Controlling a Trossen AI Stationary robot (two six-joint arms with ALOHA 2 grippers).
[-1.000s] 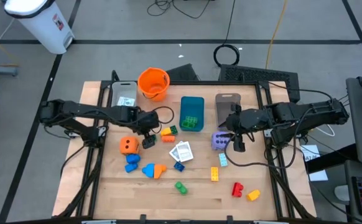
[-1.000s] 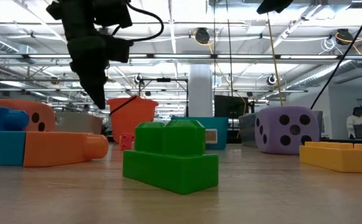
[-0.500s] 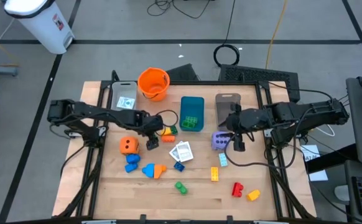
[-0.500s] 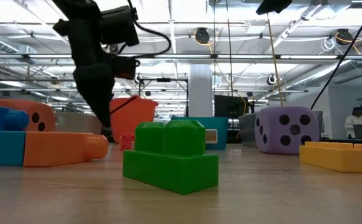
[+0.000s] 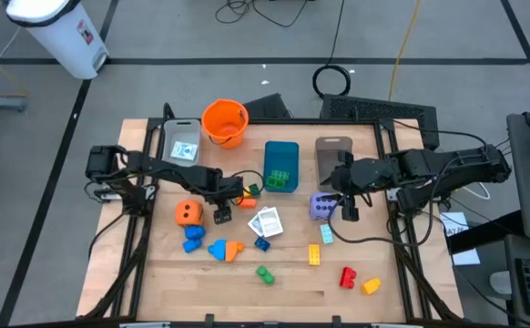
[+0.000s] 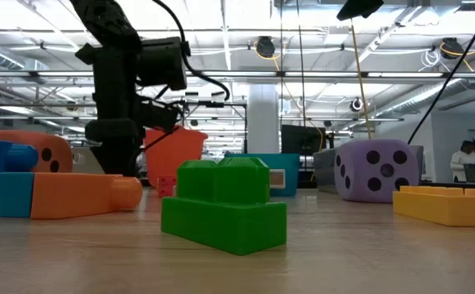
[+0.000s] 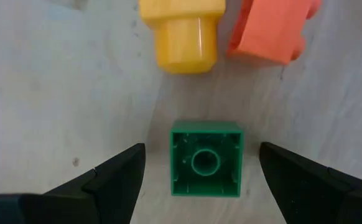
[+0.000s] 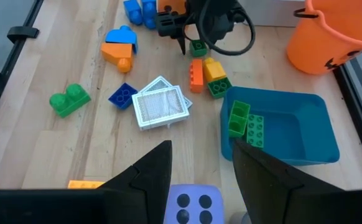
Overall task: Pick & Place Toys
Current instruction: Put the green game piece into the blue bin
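My left gripper (image 5: 235, 194) points down, open, low over the table beside a cluster of bricks. In the left wrist view a small green brick (image 7: 206, 158) lies hollow side up between its two fingers (image 7: 116, 177), with a gap on each side. A yellow brick (image 7: 184, 31) and an orange brick (image 7: 271, 28) lie just beyond it. The right wrist view shows this gripper (image 8: 184, 37) over the green brick (image 8: 198, 46). My right gripper (image 8: 199, 168) is open and empty by the purple die (image 5: 321, 206).
An orange bucket (image 5: 225, 121), a grey tray (image 5: 181, 138), a teal tray (image 5: 280, 155) holding green bricks and a brown tray (image 5: 333, 153) stand along the far side. The orange die (image 5: 188, 213), white cards (image 5: 266, 221) and scattered bricks (image 5: 264, 273) lie on the near half.
My left gripper has gone almost straight down, beside the brick cluster. It has tipped from slanting to pointing straight down, its fingers now on either side of the small green brick.
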